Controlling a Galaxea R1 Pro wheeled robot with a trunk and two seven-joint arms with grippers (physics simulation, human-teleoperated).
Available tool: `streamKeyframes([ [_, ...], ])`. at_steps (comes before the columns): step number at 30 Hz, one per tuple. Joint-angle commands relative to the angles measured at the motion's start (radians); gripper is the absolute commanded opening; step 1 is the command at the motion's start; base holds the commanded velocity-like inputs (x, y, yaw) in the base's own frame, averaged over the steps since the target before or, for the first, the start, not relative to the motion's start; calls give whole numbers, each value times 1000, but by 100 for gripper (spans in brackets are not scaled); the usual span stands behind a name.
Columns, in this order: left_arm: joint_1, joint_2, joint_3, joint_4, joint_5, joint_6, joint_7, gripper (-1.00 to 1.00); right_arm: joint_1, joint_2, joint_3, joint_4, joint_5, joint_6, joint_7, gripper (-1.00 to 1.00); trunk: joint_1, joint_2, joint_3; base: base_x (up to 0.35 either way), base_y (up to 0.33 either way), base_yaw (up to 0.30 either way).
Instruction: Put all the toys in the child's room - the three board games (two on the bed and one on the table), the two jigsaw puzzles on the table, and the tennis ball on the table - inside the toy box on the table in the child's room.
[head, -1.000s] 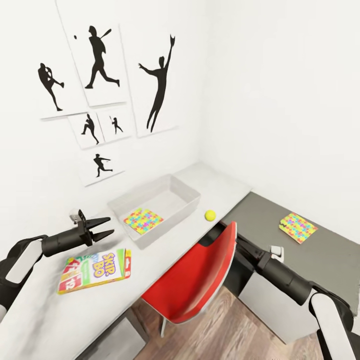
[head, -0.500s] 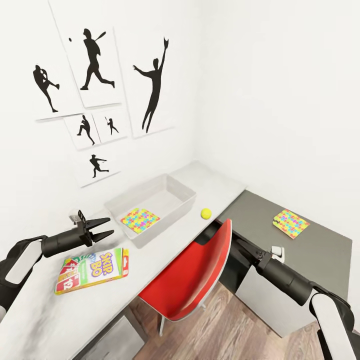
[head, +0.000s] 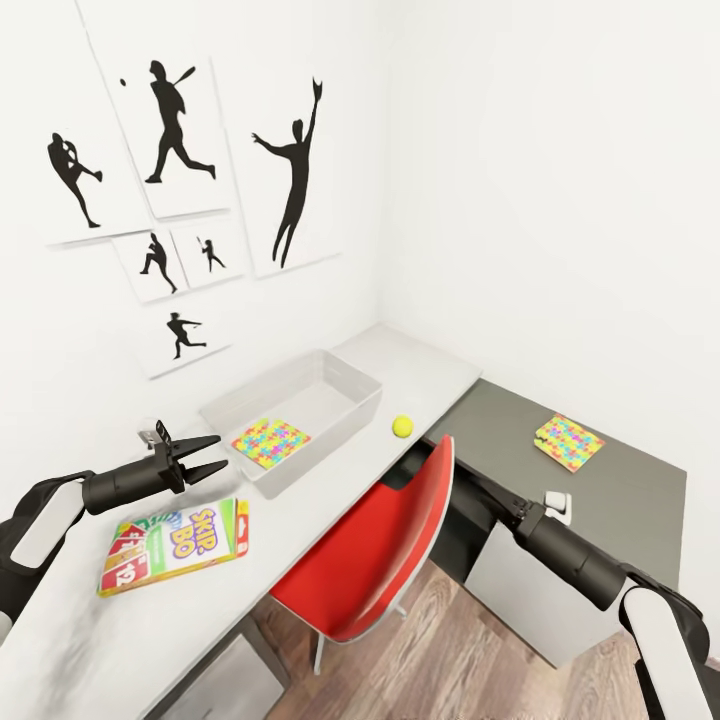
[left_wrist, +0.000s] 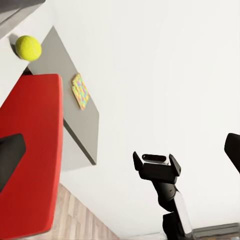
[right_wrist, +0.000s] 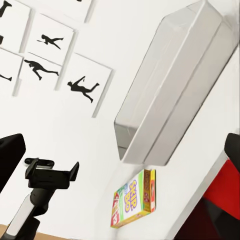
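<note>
**Toys spread over two desks, one puzzle in the box**

The pale grey rectangular plastic toy box (head: 300, 400) sits on the white desk (head: 420, 365) by the wall, a multicoloured jigsaw puzzle (head: 270, 441) lying flat inside it. Just beside the box lies the yellow-green tennis ball (head: 402, 426). Nearer, the green-and-red Skip-Bo board game (head: 175, 545) lies flat on the same desk, with the left hand (head: 210, 455) hovering above it, fingers spread and empty. A second multicoloured jigsaw puzzle (head: 568, 442) rests on the adjoining dark grey desk (head: 640, 490). The red plastic chair (head: 385, 555) is to the left of the right hand, which is open and empty.
</note>
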Motion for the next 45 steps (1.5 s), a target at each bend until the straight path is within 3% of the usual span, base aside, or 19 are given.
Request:
streamKeyframes([
  [1,-1,1,-2,0,1,3,-3,100,-1,0,-1,0,0,5,3,100,0,-2,-1,-89,0,-221],
  [15,-1,1,-1,-6,2,6,-7,100,-1,-2,-1,2,0,-1,5,100,0,-2,11,-36,0,-239],
  [20,-1,13,-1,-9,2,6,-8,100,-1,-2,0,3,0,-10,6,100,0,-2,18,-2,0,-168],
  [28,-1,26,-2,-9,4,6,-9,100,-2,-2,0,3,1,-24,10,100,0,-2,30,0,0,-123],
  [45,-1,26,-3,-10,2,6,-8,100,-3,-2,-1,2,9,-28,14,100,0,-2,56,0,0,-77],
])
